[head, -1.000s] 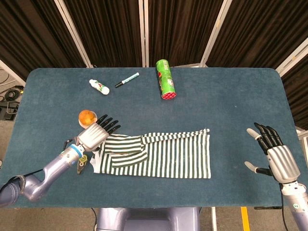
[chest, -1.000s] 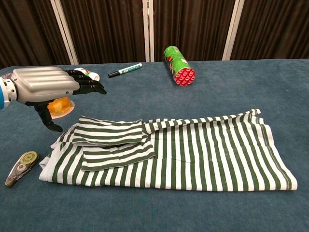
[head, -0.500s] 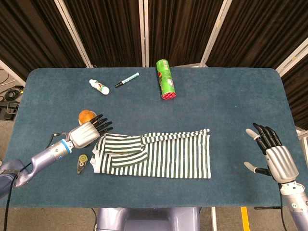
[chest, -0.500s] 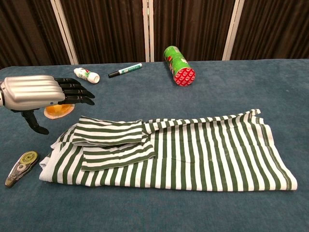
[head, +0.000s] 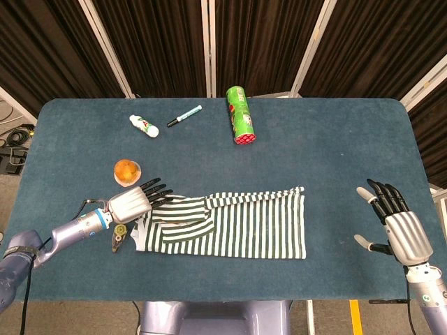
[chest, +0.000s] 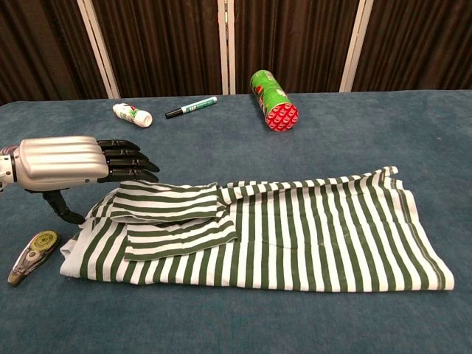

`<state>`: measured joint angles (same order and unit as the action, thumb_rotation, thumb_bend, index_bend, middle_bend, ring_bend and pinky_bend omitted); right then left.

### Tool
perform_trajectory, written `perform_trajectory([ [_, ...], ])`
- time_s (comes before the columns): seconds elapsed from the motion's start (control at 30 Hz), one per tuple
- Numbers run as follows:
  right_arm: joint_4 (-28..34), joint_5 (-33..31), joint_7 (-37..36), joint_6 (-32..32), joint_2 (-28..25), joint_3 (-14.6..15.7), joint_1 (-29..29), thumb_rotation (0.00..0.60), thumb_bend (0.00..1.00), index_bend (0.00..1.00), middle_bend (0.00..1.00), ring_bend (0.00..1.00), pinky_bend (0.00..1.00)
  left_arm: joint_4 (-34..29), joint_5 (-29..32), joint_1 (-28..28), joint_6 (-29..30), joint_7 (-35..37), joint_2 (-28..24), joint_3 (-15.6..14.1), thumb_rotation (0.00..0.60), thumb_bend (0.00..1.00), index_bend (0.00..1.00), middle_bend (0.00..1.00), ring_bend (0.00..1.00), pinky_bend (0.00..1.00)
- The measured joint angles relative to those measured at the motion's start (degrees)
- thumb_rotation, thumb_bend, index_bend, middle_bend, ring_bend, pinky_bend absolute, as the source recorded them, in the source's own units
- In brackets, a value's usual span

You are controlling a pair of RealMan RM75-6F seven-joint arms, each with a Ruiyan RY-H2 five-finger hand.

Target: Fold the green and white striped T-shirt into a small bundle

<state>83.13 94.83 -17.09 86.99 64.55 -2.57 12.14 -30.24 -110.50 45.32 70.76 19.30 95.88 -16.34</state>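
Note:
The green and white striped T-shirt (head: pixel 230 225) (chest: pixel 295 228) lies flat on the blue table as a long band, its left sleeve folded in over the body. My left hand (head: pixel 132 202) (chest: pixel 70 162) hovers low at the shirt's left end, fingers stretched out flat over the sleeve's edge and thumb pointing down beside the cloth. It holds nothing. My right hand (head: pixel 397 225) is open, palm down, well to the right of the shirt near the table's front right corner. It shows in the head view only.
A correction tape roller (head: pixel 119 237) (chest: pixel 32 255) lies just left of the shirt, on the near side of my left hand. An orange object (head: pixel 126 169) sits behind the left hand. Further back lie a small bottle (head: pixel 143 126), a marker (head: pixel 184 116) and a green can (head: pixel 241 115).
My left hand first drew back to the left, then came down and forward again to the shirt's left edge. The shirt and the right hand have barely moved.

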Motion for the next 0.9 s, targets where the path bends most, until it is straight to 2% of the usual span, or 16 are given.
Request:
perform_trajectory([
  [0.3, -0.05, 0.02, -0.23, 0.23, -0.04, -0.03, -0.07, 0.6, 0.0, 0.17, 0.0, 0.0, 0.0, 2.26, -0.72, 0.15, -0.06, -0.73, 1.92, -0.96, 0.6, 0.1, 0.08, 0.0, 0.0, 0.0],
  [0.73, -0.03, 0.08, -0.5, 0.64, -0.18, -0.13, -0.23, 0.6, 0.0, 0.17, 0.0, 0.0, 0.0, 4.41, -0.36, 0.17, -1.8, -1.16, 3.59, -1.67, 0.6, 0.1, 0.08, 0.0, 0.0, 0.0],
  [0.9, 0.03, 0.15, -0.42, 0.86, -0.19, -0.15, -0.31, 0.6, 0.0, 0.17, 0.0, 0.0, 0.0, 4.94, -0.29, 0.25, -2.23, -0.8, 4.46, -1.8, 0.6, 0.18, 0.15, 0.0, 0.0, 0.0],
])
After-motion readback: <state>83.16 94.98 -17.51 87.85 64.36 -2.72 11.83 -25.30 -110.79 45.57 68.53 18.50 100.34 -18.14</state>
